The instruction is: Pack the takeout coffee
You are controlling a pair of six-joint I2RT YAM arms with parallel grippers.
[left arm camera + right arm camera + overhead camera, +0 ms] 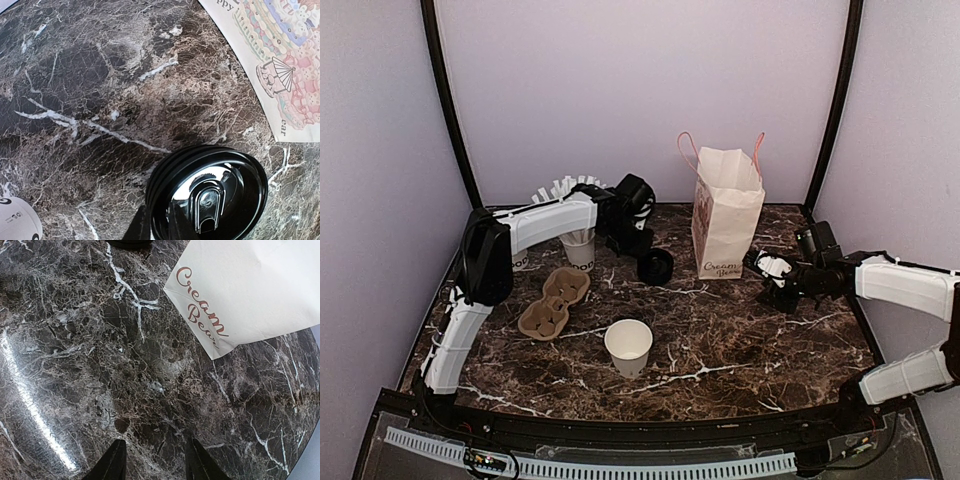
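A stack of black lids sits on the tabletop (740,330) just left of the paper bag (727,215). The left gripper (642,240) is right at it, though I cannot tell whether it has clenched. The right gripper (156,465) hangs released and empty. I'd guess the lids are light and crushable, so take them gently by the rims.

From above, a stack of black lids shows. The left tool (641,246) is right at the stack, and its jaws are slightly open. The left arm (550,222) hides part of the straw cup (579,248). In the right wrist view the bag (250,285) runs off the top and right edges.
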